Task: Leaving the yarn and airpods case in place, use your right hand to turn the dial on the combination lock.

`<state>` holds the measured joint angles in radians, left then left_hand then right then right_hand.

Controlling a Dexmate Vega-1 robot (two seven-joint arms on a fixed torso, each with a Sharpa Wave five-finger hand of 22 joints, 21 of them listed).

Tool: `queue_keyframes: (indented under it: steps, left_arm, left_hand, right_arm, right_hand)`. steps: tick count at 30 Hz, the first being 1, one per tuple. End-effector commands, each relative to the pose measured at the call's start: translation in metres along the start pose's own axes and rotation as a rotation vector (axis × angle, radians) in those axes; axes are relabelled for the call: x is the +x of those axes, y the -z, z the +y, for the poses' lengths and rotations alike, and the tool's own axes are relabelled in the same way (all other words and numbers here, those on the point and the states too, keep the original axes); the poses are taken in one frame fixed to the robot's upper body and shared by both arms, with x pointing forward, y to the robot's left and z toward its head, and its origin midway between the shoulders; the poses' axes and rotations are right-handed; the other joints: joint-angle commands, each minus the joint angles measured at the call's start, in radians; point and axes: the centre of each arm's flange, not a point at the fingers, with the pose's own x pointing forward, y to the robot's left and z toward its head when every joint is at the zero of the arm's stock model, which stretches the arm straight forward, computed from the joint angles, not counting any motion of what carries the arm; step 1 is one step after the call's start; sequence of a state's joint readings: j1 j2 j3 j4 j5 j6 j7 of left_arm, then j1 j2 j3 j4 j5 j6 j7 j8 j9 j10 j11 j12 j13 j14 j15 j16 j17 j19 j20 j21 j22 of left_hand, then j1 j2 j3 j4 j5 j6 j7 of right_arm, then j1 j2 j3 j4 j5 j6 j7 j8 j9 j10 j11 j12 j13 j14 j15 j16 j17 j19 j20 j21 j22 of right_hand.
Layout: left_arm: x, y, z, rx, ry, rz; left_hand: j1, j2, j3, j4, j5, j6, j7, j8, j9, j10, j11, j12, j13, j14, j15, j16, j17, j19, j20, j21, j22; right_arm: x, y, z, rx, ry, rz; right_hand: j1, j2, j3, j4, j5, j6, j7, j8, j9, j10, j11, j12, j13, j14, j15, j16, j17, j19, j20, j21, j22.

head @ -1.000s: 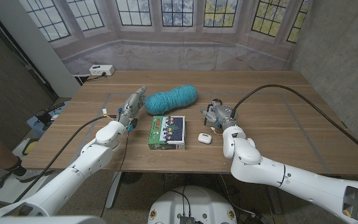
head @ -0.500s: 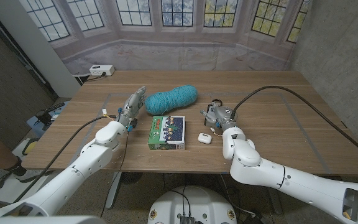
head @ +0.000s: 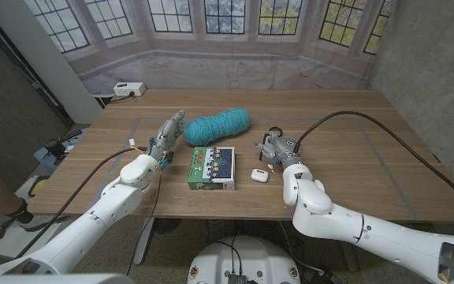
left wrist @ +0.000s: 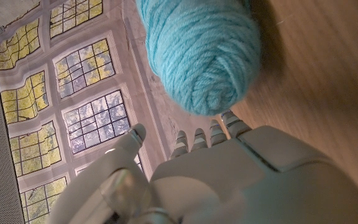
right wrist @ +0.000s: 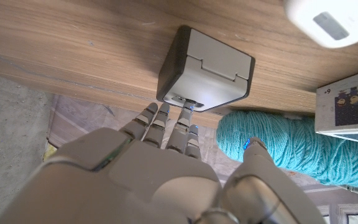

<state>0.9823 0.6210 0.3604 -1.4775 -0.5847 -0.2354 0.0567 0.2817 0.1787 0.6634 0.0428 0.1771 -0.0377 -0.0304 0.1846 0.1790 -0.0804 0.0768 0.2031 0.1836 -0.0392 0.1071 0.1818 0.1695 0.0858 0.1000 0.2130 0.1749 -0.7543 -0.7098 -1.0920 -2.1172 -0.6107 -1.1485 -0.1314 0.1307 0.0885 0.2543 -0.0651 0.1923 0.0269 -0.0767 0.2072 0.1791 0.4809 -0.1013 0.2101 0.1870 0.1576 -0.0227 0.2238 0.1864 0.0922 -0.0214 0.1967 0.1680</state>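
The combination lock, a grey boxy piece, is being carried by the wooden bench just right of the teal yarn, taken here as the landmark. The lock is being touched at its near edge by the fingertips of the right hand, as the right wrist view is showing; nothing is being gripped, the fingers being held loosely together and extended against it, while the thumb is being kept apart, toward the yarn. Whether the dial itself is being contacted cannot be told.

The white airpods case is being left on the bench, nearer the robot than the yarn and to its right, just beside the right hand. A picture box is lying directly in front of the yarn, close to it.

The left hand is being held just left of the yarn, released, with its fingers straight and nothing in them; in the left wrist view the yarn's end is being seen beyond its fingertips.
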Motion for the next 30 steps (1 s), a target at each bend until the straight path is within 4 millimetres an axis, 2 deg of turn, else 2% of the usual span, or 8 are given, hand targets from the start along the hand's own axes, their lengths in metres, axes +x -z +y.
queue_keyframes:
  steps: [1, 14, 30]
  left_arm:
    - [-0.003, 0.000, -0.002, 0.000, -0.004, -0.001]
    - [0.001, 0.000, -0.002, 0.001, -0.004, -0.001]
    - [0.002, 0.000, 0.001, 0.004, -0.011, 0.004]
  left_hand:
    - [0.012, 0.000, 0.006, 0.002, -0.002, -0.007, -0.002, -0.001, 0.002, 0.005, 0.009, 0.002, 0.005, 0.011, 0.002, 0.001, 0.003, 0.009, 0.000, -0.002, 0.001]
    - [0.011, 0.000, 0.007, 0.003, -0.002, -0.008, -0.002, -0.001, 0.002, 0.005, 0.010, 0.002, 0.006, 0.011, 0.003, 0.000, 0.003, 0.010, 0.000, -0.003, 0.001]
    - [0.013, 0.000, 0.007, 0.003, -0.002, -0.009, -0.002, -0.001, 0.002, 0.005, 0.010, 0.001, 0.006, 0.010, 0.003, 0.000, 0.003, 0.012, 0.000, -0.004, 0.001]
  right_arm:
    - [-0.005, -0.002, -0.008, -0.001, 0.026, -0.018]
    - [0.001, -0.002, -0.019, -0.004, 0.045, -0.030]
    - [0.006, 0.006, -0.014, -0.011, 0.027, -0.013]
  right_hand:
    - [0.007, 0.001, 0.004, -0.004, -0.001, 0.007, 0.000, 0.004, 0.002, 0.009, 0.005, -0.004, 0.000, 0.012, 0.001, 0.000, 0.001, 0.012, -0.003, 0.001, 0.000]
    - [0.008, 0.002, 0.006, -0.005, -0.001, 0.012, 0.001, 0.003, 0.002, 0.011, 0.005, -0.006, 0.000, 0.014, -0.001, -0.002, 0.001, 0.015, -0.002, 0.001, 0.000]
    - [0.009, 0.001, 0.009, -0.008, -0.001, 0.017, 0.001, 0.001, 0.002, 0.015, 0.006, -0.008, 0.000, 0.020, 0.002, -0.003, 0.001, 0.020, 0.000, 0.000, 0.000]
